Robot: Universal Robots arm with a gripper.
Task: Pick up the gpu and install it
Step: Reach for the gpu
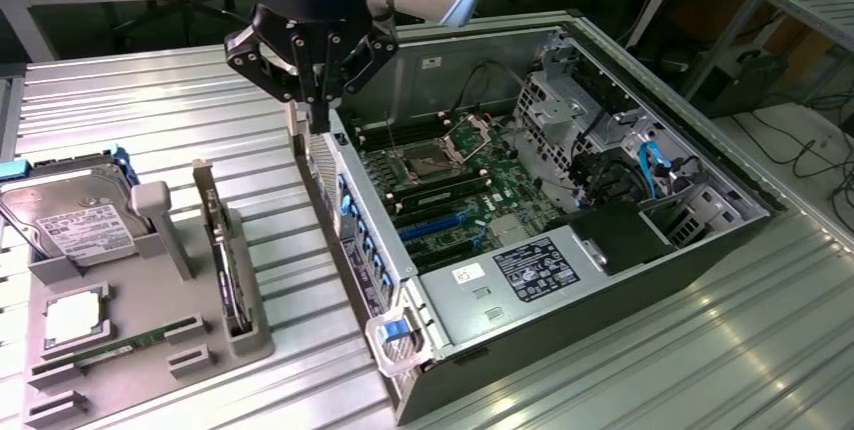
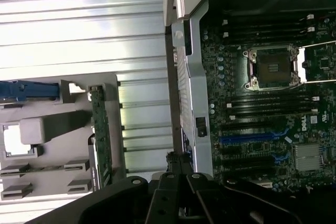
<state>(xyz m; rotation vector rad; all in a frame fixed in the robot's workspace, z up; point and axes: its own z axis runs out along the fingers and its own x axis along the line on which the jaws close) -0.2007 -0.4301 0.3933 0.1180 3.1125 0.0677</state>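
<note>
One gpu [image 1: 230, 275], a flat green rectangular circuit card with a silver metal end bracket, is seen standing upright on its long edge in a slot of one grey plastic holder tray [image 1: 147, 300]. In the same tray are kept one silver boxy hard drive with a white label [image 1: 67, 220], one small square silver processor chip [image 1: 74, 315] and one narrow green memory stick [image 1: 114, 350], which stands on its long edge.

The tray is placed on a ribbed silver metal table [image 1: 200, 100], beside one open black computer case [image 1: 601, 350]. Inside the case one green motherboard [image 1: 441, 185] is visible, with one square metal processor socket [image 1: 430, 160] and blue expansion slots [image 1: 434, 225].

One black gripper [image 1: 318, 110] is held above the perforated metal rear wall of the case, well apart from the gpu. Its two fingers are seen pressed together, and nothing is held between them.
</note>
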